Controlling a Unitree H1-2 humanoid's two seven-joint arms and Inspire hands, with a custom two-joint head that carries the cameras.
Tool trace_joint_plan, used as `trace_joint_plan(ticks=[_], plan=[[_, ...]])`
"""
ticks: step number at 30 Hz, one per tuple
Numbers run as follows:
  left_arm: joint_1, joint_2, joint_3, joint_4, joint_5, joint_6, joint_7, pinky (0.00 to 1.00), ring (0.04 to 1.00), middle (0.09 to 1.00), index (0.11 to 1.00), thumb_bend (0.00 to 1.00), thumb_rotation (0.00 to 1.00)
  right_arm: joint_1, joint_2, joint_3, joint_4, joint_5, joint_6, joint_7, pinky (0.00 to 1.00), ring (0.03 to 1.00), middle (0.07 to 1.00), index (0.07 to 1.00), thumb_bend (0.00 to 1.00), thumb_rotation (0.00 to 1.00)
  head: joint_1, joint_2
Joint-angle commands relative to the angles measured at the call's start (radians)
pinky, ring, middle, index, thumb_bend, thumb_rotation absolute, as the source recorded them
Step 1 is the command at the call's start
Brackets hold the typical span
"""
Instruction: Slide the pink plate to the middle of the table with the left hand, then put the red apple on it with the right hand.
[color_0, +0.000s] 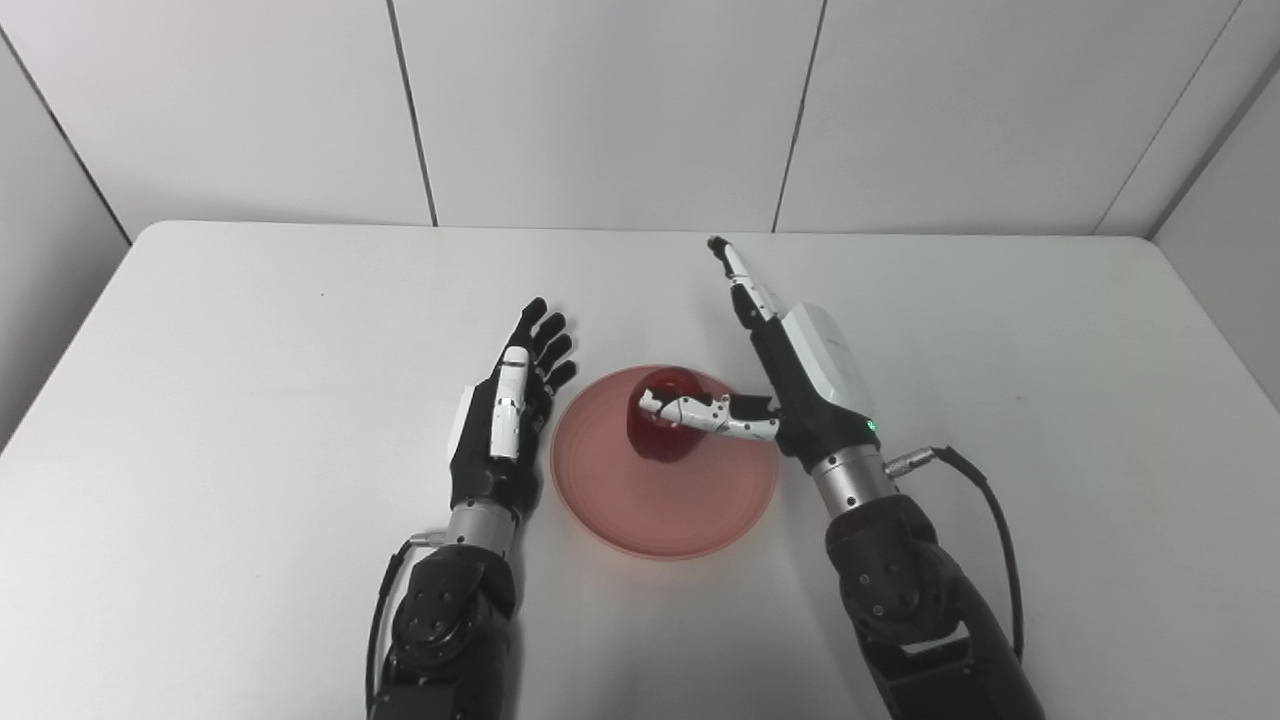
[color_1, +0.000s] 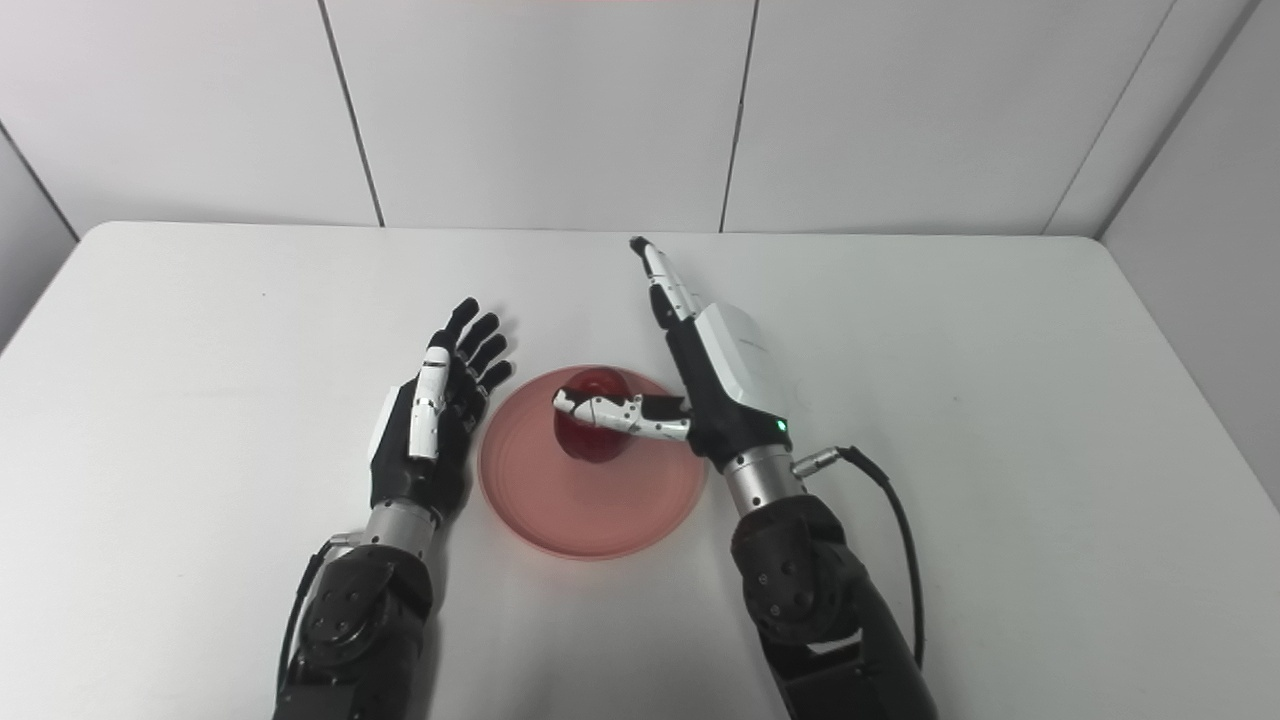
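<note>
Both views look from the robot's head, high over the near edge of the white table (color_0: 250, 330), facing forward and downward toward the far panelled wall (color_0: 600, 110). They sit side by side, the right eye view slightly further right, so things appear shifted left in it. Both share nearly the whole tabletop, both arms and the wall.

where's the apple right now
The red apple sits on the far part of the pink plate near the middle of the table, with the right hand open beside it and its thumb lying across the front of the apple.
</note>
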Motion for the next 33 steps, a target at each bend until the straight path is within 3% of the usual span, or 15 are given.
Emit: trace_joint_plan(ticks=[1, 7, 16, 27, 33], plan=[[0.024, -0.007, 0.003, 0.03, -0.009, 0.031, 0.004, 0.9, 0.919, 0.926, 0.91, 0.35, 1.0, -0.008, 0.003, -0.024, -0.03, 0.012, -0.062, -0.035, 0.85, 0.93, 0.963, 0.968, 1.0, 0.62, 0.0, 0.0], [0.026, -0.005, 0.002, 0.027, -0.004, 0.033, 0.001, 0.9, 0.919, 0.928, 0.913, 0.34, 1.0, 0.019, 0.01, -0.06, -0.036, 0.015, -0.05, -0.055, 0.85, 0.922, 0.947, 0.958, 1.0, 0.76, 0.003, -0.002], [0.025, 0.003, 0.001, 0.033, -0.002, 0.028, -0.005, 0.9, 0.919, 0.925, 0.91, 0.35, 1.0, 0.067, 0.014, -0.083, -0.047, -0.011, -0.037, -0.068, 0.82, 0.899, 0.924, 0.933, 0.88, 0.98, 0.005, -0.006], [0.025, 0.005, 0.004, 0.03, -0.007, 0.034, -0.01, 0.9, 0.921, 0.926, 0.913, 0.36, 1.0, 0.122, 0.031, -0.108, -0.015, 0.046, -0.07, -0.085, 0.82, 0.885, 0.913, 0.922, 0.74, 1.0, 0.011, -0.009], [0.024, 0.006, 0.004, 0.029, -0.007, 0.034, -0.012, 0.9, 0.921, 0.926, 0.912, 0.35, 1.0, 0.133, 0.065, -0.142, 0.027, 0.156, -0.096, -0.099, 0.84, 0.898, 0.919, 0.925, 0.64, 1.0, 0.015, -0.014]])
